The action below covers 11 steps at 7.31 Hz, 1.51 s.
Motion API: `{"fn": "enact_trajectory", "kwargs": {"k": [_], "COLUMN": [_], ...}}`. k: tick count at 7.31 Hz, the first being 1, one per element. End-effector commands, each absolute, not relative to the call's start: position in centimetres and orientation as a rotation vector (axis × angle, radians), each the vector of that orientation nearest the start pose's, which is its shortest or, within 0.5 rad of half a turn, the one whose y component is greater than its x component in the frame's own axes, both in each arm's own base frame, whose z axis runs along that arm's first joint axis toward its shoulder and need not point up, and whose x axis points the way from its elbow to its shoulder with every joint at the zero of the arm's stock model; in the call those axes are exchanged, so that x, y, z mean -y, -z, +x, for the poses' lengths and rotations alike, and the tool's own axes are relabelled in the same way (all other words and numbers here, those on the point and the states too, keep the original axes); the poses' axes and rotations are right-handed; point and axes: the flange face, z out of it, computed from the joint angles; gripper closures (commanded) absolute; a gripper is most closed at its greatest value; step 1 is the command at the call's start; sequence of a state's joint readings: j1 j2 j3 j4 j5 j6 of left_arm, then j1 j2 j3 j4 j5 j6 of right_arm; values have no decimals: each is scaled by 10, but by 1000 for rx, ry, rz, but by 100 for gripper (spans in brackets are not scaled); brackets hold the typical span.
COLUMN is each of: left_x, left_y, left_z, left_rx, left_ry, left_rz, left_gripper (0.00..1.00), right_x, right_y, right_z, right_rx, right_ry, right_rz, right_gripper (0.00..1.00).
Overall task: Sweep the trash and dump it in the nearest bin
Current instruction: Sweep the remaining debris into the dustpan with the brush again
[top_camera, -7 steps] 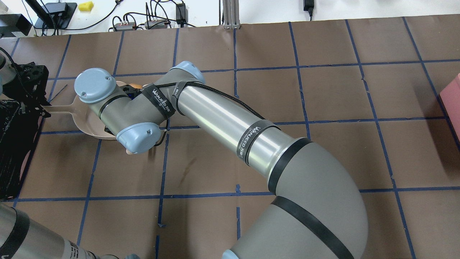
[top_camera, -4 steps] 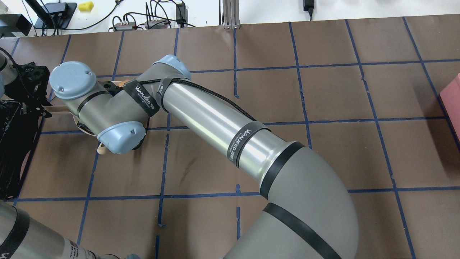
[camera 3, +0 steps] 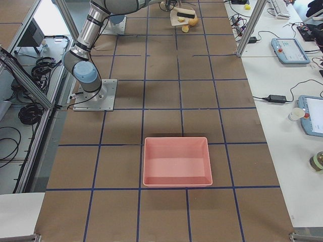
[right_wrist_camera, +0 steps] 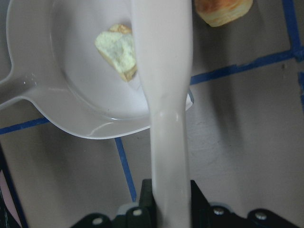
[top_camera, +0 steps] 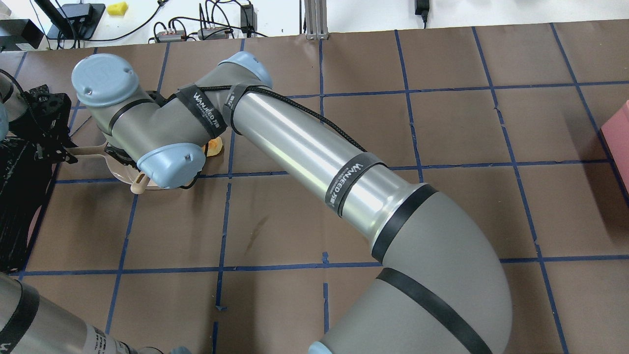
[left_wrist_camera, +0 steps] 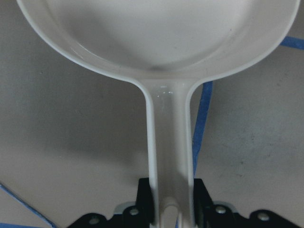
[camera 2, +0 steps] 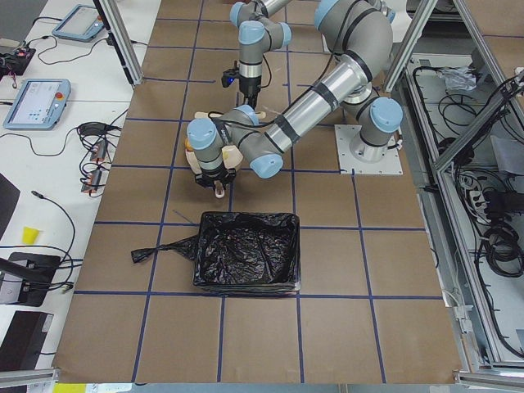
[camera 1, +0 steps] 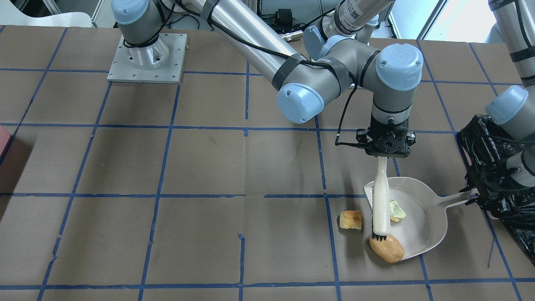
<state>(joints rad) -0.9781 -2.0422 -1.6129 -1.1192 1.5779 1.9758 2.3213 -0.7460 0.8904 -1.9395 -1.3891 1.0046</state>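
Note:
My left gripper (camera 1: pixel 480 195) is shut on the handle of a white dustpan (camera 1: pixel 422 225) lying flat on the table beside the black-bagged bin (camera 1: pixel 497 167). My right gripper (camera 1: pixel 386 146) is shut on a white brush (camera 1: pixel 381 196) that points down. Its bristles are held up above a large orange lump (camera 1: pixel 387 248) at the pan's mouth. A pale green scrap (camera 1: pixel 397 211) lies in the pan. A small orange piece (camera 1: pixel 351 220) lies on the table just outside it. In the left wrist view the pan handle (left_wrist_camera: pixel 168 142) runs into the jaws. In the right wrist view the brush handle (right_wrist_camera: pixel 166 95) does.
The black-lined bin (camera 2: pixel 246 254) stands at the table's left end, close behind the left gripper. A pink bin (camera 3: pixel 176 161) stands far off at the right end. Brown paper with a blue tape grid (top_camera: pixel 442 147) covers the table.
My right wrist moved left over the dustpan, then toward the far side of the table, carrying the brush. A small orange piece now shows beside the wrist. The left gripper and dustpan stayed put.

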Motion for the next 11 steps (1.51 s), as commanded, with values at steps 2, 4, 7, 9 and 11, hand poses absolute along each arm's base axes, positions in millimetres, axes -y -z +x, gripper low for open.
{"fn": "enact_trajectory", "kwargs": {"k": [2, 4, 7, 9, 11], "left_x": [593, 593, 593, 593, 593], "left_y": [-243, -244, -244, -244, -245], "left_z": [241, 241, 241, 241, 241], "left_rx": [-2466, -2460, -2462, -2462, -2461], "left_ry": [-47, -47, -47, -47, -47], "left_rz": [2037, 2036, 2034, 2034, 2033], "left_gripper": [91, 91, 91, 91, 91], "right_x": [551, 542, 504, 480, 496], "right_y": [-297, -242, -222, -221, -240], "right_z": [602, 580, 610, 645, 670], "right_rx": [-2993, -3132, -3130, -3044, -2948], "right_ry": [92, 52, 13, 1, 13], "right_rz": [159, 58, 19, 108, 172], "right_gripper": [77, 77, 77, 77, 77]}}
